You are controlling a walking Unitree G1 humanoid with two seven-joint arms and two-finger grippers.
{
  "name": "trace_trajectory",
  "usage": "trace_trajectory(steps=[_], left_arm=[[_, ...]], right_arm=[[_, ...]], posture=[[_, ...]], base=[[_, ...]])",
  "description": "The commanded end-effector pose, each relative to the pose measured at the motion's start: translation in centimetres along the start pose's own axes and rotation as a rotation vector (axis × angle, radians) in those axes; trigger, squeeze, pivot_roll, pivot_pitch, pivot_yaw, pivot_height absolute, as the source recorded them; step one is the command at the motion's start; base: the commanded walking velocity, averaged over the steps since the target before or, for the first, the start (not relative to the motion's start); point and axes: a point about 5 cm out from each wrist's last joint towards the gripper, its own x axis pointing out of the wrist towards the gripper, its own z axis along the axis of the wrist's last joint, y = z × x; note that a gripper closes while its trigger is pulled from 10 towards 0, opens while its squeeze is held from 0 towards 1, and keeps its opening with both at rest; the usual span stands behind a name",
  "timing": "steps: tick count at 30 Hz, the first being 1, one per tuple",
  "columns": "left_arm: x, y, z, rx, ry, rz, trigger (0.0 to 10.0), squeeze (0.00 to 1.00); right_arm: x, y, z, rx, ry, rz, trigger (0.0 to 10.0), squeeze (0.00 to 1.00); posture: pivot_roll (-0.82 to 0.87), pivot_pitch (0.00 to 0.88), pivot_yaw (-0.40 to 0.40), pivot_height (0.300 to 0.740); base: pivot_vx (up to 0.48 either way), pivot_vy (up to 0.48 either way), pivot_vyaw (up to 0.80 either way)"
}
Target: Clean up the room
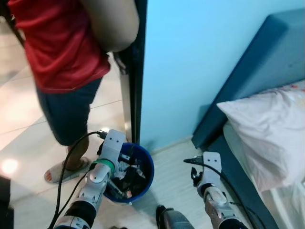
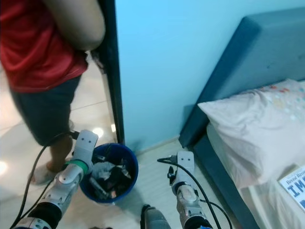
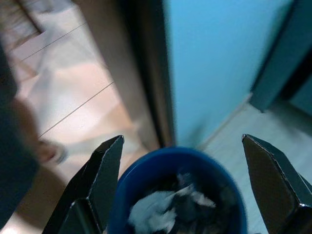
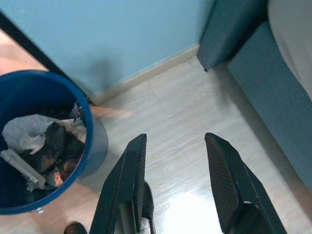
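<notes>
I judge the cleanup well along — the blue bin (image 1: 129, 174) by the doorway already holds crumpled rubbish, my left gripper (image 3: 180, 195) spread wide above it, my right gripper (image 4: 178, 183) apart and empty over bare floor (image 4: 195, 117) — little litter visible.

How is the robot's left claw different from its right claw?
The left claw is spread wide above the blue bin of rubbish; the right claw is open more narrowly above bare floor, between the bin and the bed. Both are empty and have black fingers.
</notes>
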Motion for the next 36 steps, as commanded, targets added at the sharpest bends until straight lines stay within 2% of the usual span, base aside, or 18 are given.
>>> trace_trajectory(steps=[1, 9, 16, 26, 32, 34, 35, 36], left_arm=[[-0.4, -0.5, -0.7, 0.003, 0.015, -0.022, 10.0, 0.0], [-0.3, -0.9, -0.6, 0.002, 0.008, -0.05, 10.0, 0.0], [-0.6, -2.1, -1.0, 0.06, 0.013, -0.171, 10.0, 0.0], [-1.1, -2.8, -1.3, 0.097, 0.017, -0.284, 10.0, 0.0], [-0.7, -2.7, -0.7, 0.067, -0.009, -0.267, 10.0, 0.0], [-0.5, -2.5, -0.4, 0.006, -0.016, -0.228, 10.0, 0.0], [-0.3, -2.3, -0.7, -0.03, 0.014, -0.188, 10.0, 0.0], [-0.3, -2.3, -0.7, -0.03, 0.014, -0.188, 10.0, 0.0]], right_arm=[[-0.3, -0.3, -0.8, 0.004, 0.035, -0.005, 10.0, 0.0], [-0.3, -0.5, -0.9, 0.006, 0.038, -0.007, 10.0, 0.0], [-0.5, -0.7, -1.3, 0.013, 0.045, -0.019, 10.0, 0.0], [-0.6, -0.6, -1.5, 0.019, 0.048, -0.024, 10.0, 0.0], [-0.6, -0.7, -1.5, 0.018, 0.045, -0.028, 10.0, 0.0], [-0.6, -0.8, -1.4, 0.018, 0.044, -0.031, 10.0, 0.0], [-0.6, -0.8, -1.3, 0.022, 0.035, -0.035, 10.0, 0.0], [-0.6, -0.8, -1.3, 0.022, 0.035, -0.035, 10.0, 0.0]], posture=[[-0.01, 0.113, 0.021, 0.74], [-0.02, 0.113, 0.031, 0.74], [-0.02, 0.114, 0.041, 0.74], [-0.03, 0.116, 0.051, 0.74], [-0.03, 0.115, 0.052, 0.74], [-0.03, 0.115, 0.052, 0.74], [-0.03, 0.115, 0.058, 0.74], [-0.03, 0.115, 0.058, 0.74]], base=[[0.0, 0.0, -0.8], [0.0, 0.0, -0.8], [0.0, 0.0, -0.8], [0.0, 0.0, -0.8], [0.0, 0.0, -0.8], [0.0, 0.0, -0.8], [0.0, 0.0, -0.8], [0.0, 0.0, -0.8]])
